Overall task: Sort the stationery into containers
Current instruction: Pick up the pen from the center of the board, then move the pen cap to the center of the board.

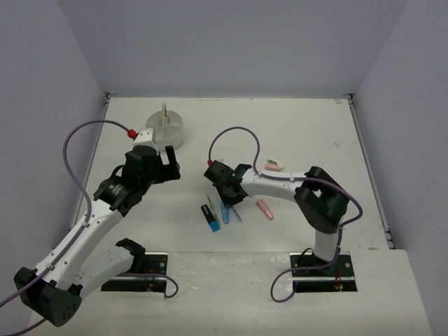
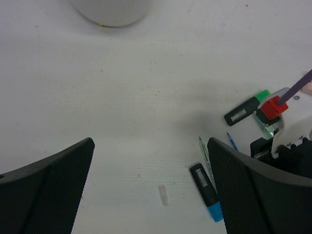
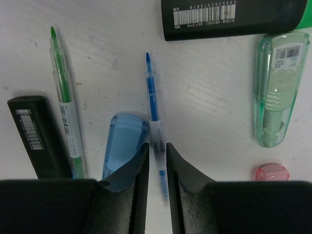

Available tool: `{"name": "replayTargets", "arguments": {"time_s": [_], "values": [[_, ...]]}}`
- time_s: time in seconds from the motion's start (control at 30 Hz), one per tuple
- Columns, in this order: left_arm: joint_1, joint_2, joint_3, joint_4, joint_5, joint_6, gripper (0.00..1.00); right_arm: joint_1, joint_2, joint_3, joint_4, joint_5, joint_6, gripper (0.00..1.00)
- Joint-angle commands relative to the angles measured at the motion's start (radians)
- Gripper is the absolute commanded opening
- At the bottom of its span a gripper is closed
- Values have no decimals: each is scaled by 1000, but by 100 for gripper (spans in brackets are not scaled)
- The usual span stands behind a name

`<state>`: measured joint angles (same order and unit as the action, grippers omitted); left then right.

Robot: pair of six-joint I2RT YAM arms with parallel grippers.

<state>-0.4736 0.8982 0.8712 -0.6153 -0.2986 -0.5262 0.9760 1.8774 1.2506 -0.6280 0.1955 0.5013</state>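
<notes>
The left tool (image 2: 150,161) hangs spread wide over the bare surface (image 2: 146,87), holding nothing. The white tub (image 1: 168,140) sits near its 12 o'clock. Toward 4 o'clock from the tub, the right tool (image 3: 157,151) is pressed nearly together, closing around the thin blue pen (image 3: 152,92) on its clear barrel, with the tip pointing to 12 o'clock. The pen looks light, stiff and slick, likely to swivel unless held near its middle. A pale blue item (image 3: 124,139) touches the finger at 9 o'clock and may drag along.
</notes>
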Motion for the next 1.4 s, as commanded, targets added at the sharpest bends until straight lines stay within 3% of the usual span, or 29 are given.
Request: {"name": "replayTargets", "arguments": {"time_s": [0.0, 0.3, 0.6, 0.8, 1.03, 1.13, 1.3, 1.37], "values": [[0, 0, -24, -29, 12, 34, 100, 0, 61, 53, -17, 33, -5, 19], [0, -13, -33, -31, 61, -23, 100, -15, 50, 53, -9, 40, -13, 2], [-35, -13, -146, -37, 78, -306, 100, -15, -275, 29, -62, 80, -37, 0], [-220, 33, -178, -89, -102, -566, 100, -59, -509, -13, -87, 170, -57, 0], [-482, 196, -150, -236, -275, -880, 99, -200, -593, -97, -46, 133, -105, 0], [-541, 349, -105, -262, -275, -944, 90, -204, -587, -134, -1, 102, -120, 0], [-543, 502, -60, -239, -257, -931, 57, -206, -572, -169, 37, 81, -140, 0], [-543, 515, -60, -231, -260, -930, 55, -206, -575, -179, 42, 79, -144, 0]]}}
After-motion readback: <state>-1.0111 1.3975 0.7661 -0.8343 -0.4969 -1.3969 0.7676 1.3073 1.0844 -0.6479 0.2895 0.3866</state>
